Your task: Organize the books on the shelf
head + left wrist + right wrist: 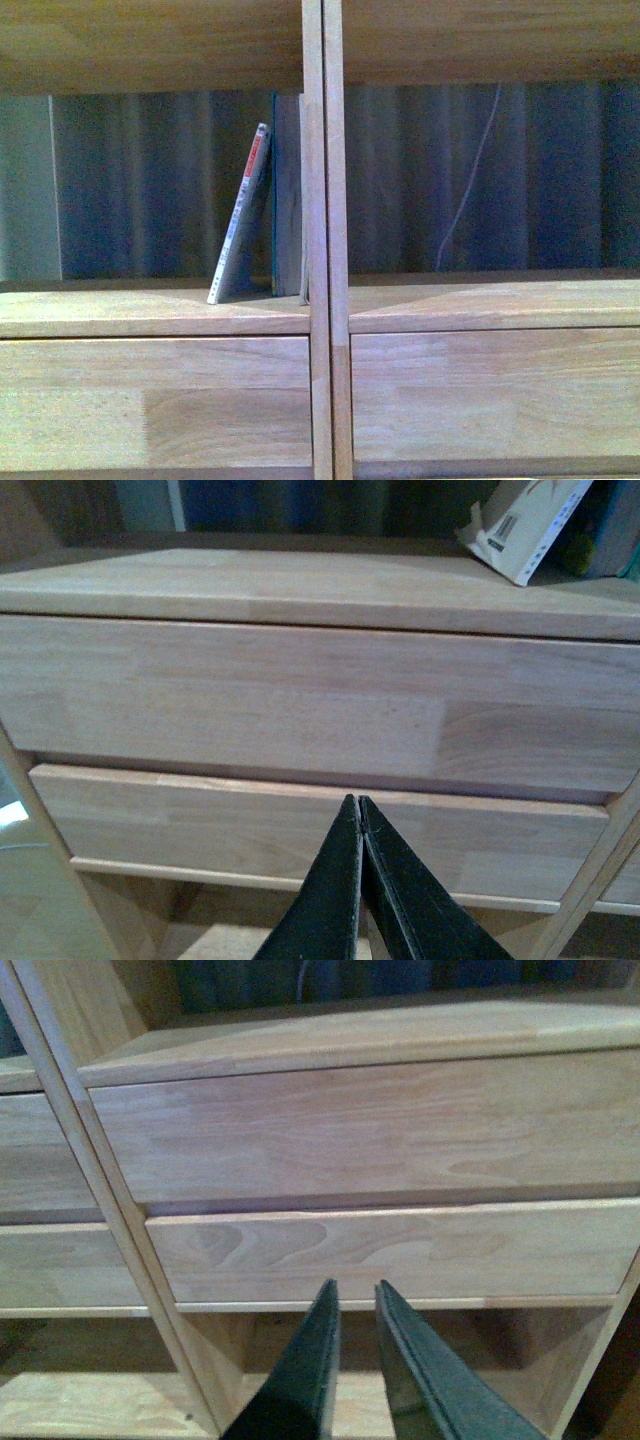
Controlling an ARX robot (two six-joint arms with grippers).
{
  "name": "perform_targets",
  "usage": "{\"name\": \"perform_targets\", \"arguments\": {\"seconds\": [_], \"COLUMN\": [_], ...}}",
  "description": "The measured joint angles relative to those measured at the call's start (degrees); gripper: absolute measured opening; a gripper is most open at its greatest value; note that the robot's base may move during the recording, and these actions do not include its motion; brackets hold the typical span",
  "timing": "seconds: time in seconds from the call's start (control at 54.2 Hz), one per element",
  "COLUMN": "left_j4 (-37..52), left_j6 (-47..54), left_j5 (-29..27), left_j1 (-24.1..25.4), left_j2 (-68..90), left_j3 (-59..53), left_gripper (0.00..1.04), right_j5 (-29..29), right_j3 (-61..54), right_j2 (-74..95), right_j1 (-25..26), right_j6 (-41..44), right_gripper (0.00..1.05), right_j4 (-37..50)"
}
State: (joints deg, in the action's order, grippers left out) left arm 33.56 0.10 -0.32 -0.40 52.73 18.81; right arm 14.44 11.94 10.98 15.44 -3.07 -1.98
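Observation:
The light-wood shelf [325, 300] fills the front view. In its left compartment the thin softcover [240, 220] with a red-and-white spine leans against the upright teal book [287, 195], which stands against the centre divider. In the left wrist view the softcover's pale cover [525, 525] and a bit of the teal book [610, 535] show above the drawer fronts. My left gripper [359, 805] is shut and empty, in front of the lower left drawer [300, 820]. My right gripper [355, 1290] is open and empty, in front of the lower right drawer [400, 1250]. Neither gripper shows in the front view.
The right compartment [490, 180] holds no books; a thin pale cord [470, 190] hangs at its back. Dark blue curtain folds [150, 180] show behind the shelf. Open lower compartments [300, 1400] lie under the drawers.

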Motion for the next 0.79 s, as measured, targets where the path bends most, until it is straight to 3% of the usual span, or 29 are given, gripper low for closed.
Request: {"name": "perform_targets", "arguments": {"seconds": [0.074, 0.166, 0.258, 0.314, 0.794], "left_j4": [0.39, 0.50, 0.35, 0.07, -7.63], "left_j6": [0.02, 0.00, 0.00, 0.02, 0.02], "left_j5": [0.35, 0.33, 0.31, 0.31, 0.33], "left_j1": [0.20, 0.20, 0.20, 0.22, 0.22], "left_j2": [-2.34, -5.62, -8.02, -9.35, -23.30], "left_j3": [-2.75, -6.19, -8.22, -9.16, -15.52], "left_gripper": [0.03, 0.03, 0.03, 0.03, 0.03], "right_j5": [-1.99, -5.62, -13.31, -13.42, -14.21], "right_j3": [-1.07, -3.50, -4.76, -5.27, -8.98], "right_j2": [-1.75, -3.34, -4.63, -5.05, -8.11], "right_j1": [-2.62, -5.99, -12.61, -14.51, -15.21], "right_j6": [1.46, 2.10, 2.43, 2.54, 2.69], "right_gripper": [0.03, 0.03, 0.03, 0.03, 0.03], "right_j4": [0.39, 0.52, 0.52, 0.59, 1.51]}}
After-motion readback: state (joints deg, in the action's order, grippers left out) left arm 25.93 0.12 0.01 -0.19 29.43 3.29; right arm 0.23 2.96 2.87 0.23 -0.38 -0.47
